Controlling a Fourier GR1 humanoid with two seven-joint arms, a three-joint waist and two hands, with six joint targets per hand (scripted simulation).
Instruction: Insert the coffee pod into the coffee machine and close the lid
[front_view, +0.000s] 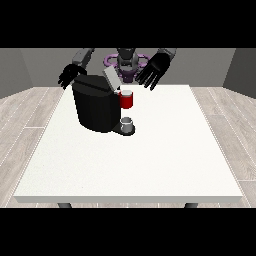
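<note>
Coffee machine (96, 107): I see its lid (111, 78) up.
Robot hand at view's right (153, 71): fingers spread, empty.
Robot hand at view's left (70, 76): open, empty.

One coffee machine (95, 107), one cup (128, 123), two hands (154, 70), one table (150, 165)

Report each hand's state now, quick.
Hand at the view's right: open, fingers spread, holding nothing.
Hand at the view's left: open, holding nothing.

The white table (150, 165) carries the black coffee machine (95, 107), whose base holds 1 small grey cup (128, 122).
</note>
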